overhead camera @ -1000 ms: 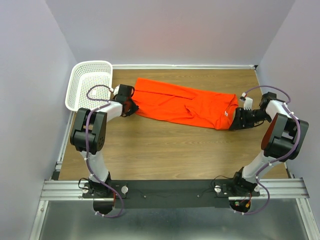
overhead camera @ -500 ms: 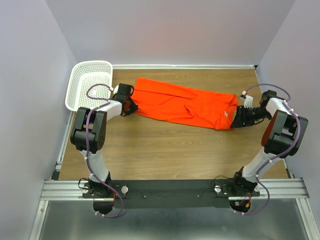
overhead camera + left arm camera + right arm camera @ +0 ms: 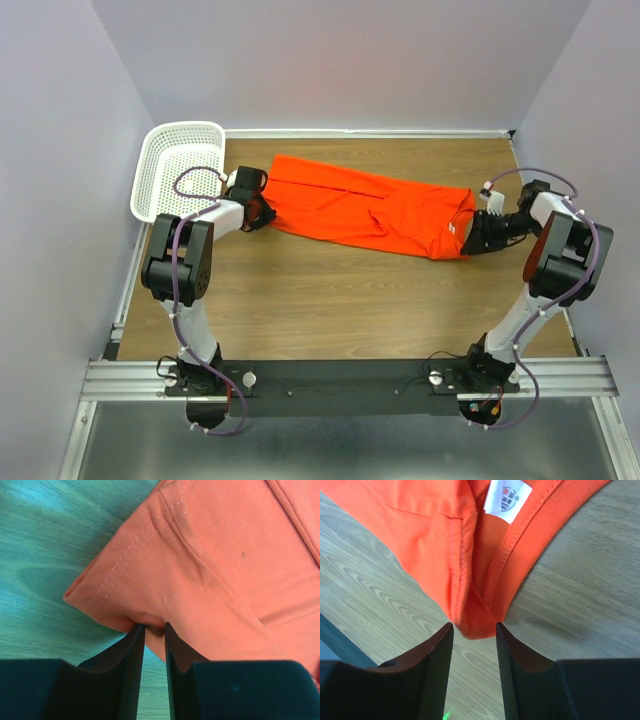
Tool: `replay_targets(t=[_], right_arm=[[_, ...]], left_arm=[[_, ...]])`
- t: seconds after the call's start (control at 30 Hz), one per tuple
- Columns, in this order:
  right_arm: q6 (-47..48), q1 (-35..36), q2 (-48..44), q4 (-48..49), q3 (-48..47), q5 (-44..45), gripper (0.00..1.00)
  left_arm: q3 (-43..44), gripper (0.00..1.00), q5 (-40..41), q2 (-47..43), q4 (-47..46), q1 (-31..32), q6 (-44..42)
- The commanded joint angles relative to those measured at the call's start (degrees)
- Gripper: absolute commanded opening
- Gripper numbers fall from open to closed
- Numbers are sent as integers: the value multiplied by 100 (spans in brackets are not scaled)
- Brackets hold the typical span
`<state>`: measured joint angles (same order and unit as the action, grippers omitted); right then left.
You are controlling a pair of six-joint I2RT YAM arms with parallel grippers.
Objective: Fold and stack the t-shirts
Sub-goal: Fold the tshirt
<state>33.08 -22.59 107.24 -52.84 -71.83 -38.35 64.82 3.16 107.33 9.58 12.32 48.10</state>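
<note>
**Inspector:** Orange-red knit cloth, one t-shirt [image 3: 360, 210], lying on the wood-grain worktop [image 3: 340, 300] in a long, narrow shape. One end sits just beside the white perforated plastic basket [image 3: 150, 175]. The other end reaches well away from it.

**Clerk:** Surface condition?

**Inspector:** Soft and matte, with shallow creases running along its length. The corner nearest the basket carries twin rows of hem stitching [image 3: 135, 540]. At the end far from the basket, a ribbed collar band [image 3: 530, 525] curves round a small white tag [image 3: 507, 499] with dark blue-grey print.

**Clerk:** Left fingers?

**Inspector:** The left fingers [image 3: 139, 635] are black, smooth and tapered. They are clenched on a pinch of the t-shirt's edge at the basket end. The cloth puckers into the narrow slit between them.

**Clerk:** Right fingers?

**Inspector:** The right fingers [image 3: 447, 635] have the same finish and stand wider apart, at the end far from the basket. A folded point of cloth below the collar fills the gap at their tips and meets both inner faces. I cannot tell whether they press it or merely flank it.
</note>
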Motion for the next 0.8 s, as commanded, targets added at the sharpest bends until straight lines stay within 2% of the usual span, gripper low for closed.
replay_targets(t=[0.0,0.1,0.13,0.23,0.27,0.6,0.77], right_arm=[[32,-44,253,-77,-33,-217,44],[93,-44,245,-86,20,-156,33],[111,-44,227,-95,29,-129,23],[146,-53,87,-60,29,116,9],[137,-105,34,-69,12,178,1],[330,-519,-247,-77,11,565,0],[427,-527,-221,-112,99,556,6]], left_arm=[[5,31,27,218,325,-80,-134],[5,31,9,227,334,-89,-134],[5,31,9,227,325,-89,-134],[13,31,1,236,325,-107,-125],[13,31,1,236,333,-115,-134],[-39,29,-70,210,272,-238,-186],[-48,29,-227,218,228,-247,-292]])
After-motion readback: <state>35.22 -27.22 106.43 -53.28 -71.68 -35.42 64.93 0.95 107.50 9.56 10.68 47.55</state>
